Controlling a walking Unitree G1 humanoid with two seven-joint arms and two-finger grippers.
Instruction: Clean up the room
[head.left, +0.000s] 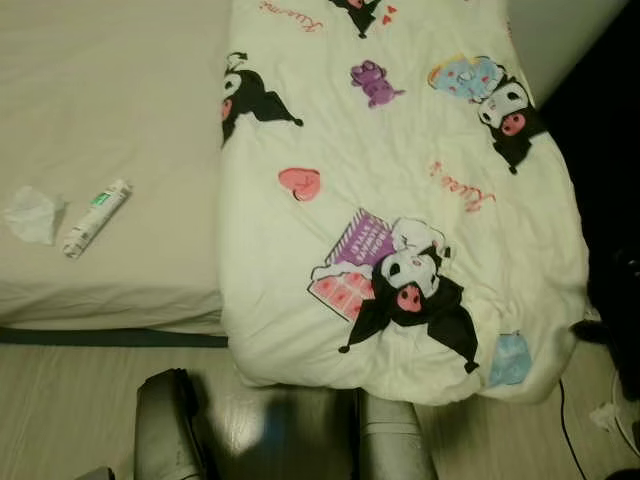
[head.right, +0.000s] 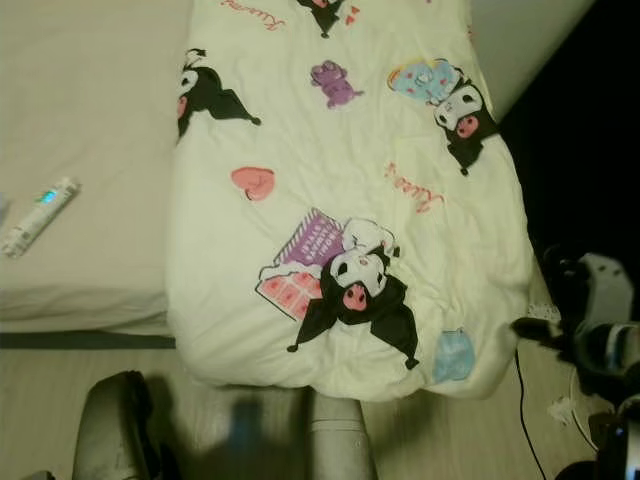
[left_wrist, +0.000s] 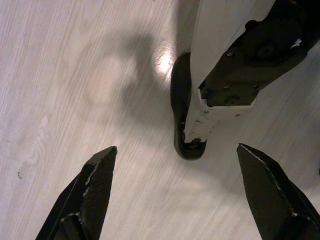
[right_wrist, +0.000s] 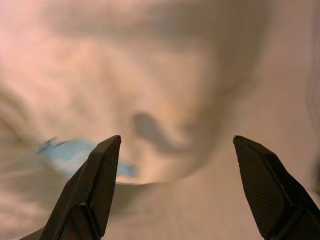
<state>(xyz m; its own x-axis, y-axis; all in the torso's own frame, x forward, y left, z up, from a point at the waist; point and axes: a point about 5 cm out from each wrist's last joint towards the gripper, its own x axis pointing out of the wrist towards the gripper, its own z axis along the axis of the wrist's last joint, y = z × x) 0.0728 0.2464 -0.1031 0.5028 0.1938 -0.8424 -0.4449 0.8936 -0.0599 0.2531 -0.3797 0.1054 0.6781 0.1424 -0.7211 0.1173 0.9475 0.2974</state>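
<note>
You are looking down at a bed (head.left: 110, 270) with a beige sheet, and this bed is the landmark for the rest. On its right half lies a white blanket (head.left: 400, 200) with cartoon prints; the blanket's lower end hangs over the foot edge of the bed, toward the wooden floor (head.left: 60, 400). On the bare left part of the bed, near the foot edge, you see a small tube (head.left: 97, 217) with a green label, lying flat and a little tilted. Just beside the tube, further from the blanket, rests a crumpled tissue (head.left: 33, 214); the two look apart, not touching. Below the foot edge of the bed, the floor shows the robot's shadow and two grey parts of its body. The left gripper (left_wrist: 175, 185) points down at the floor, with its jaws wide apart and nothing between them; one robot foot (left_wrist: 186, 115) stands on the floor beyond the fingers. The right gripper (right_wrist: 175, 185) is close in front of the blanket, beside a light blue print, and its jaws are also spread apart and hold nothing. To the right of the bed a dark area with black equipment and a thin cable (head.right: 522, 400) is on the floor
</note>
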